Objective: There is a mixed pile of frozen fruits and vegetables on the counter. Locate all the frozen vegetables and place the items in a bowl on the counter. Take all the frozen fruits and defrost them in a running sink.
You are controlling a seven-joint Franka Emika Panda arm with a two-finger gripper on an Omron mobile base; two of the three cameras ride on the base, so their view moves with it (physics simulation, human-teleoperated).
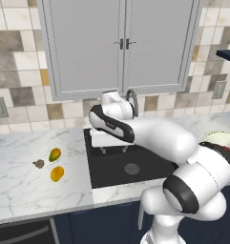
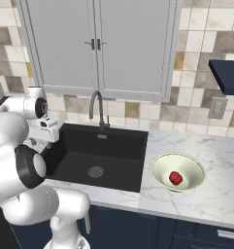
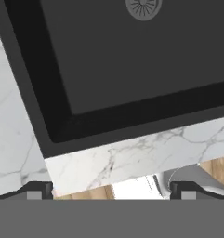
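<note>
- The large black rectangular sink (image 1: 128, 164) serves as the landmark; its round steel drain (image 2: 95, 171) is dry and no water is seen running from the curved dark gooseneck faucet (image 2: 96, 108).
- The tool (image 3: 111, 189) is held above the sink's front left corner, fingers spread wide, nothing carried between them.
- Right of the sink, on the white marble table (image 2: 220, 194), the wide pale greenish-white bowl (image 2: 159, 168) is seen with the small glossy red round vegetable (image 2: 175, 178) already inside.
- Left of the sink, three pieces are left on the table: the small grey-brown mushroom-like lump (image 1: 39, 163) farthest from the basin, and the two yellow-orange, green-tinged oval fruits (image 1: 54, 154) (image 1: 57, 173) nearer to it.
- One vegetable is judged done; the step in hand looks like a reach toward the pile left of the sink.
- Next, the open tool would need to be swung left over the table, lowered over the grey-brown lump and closed gently, as the piece is small and could slip.
</note>
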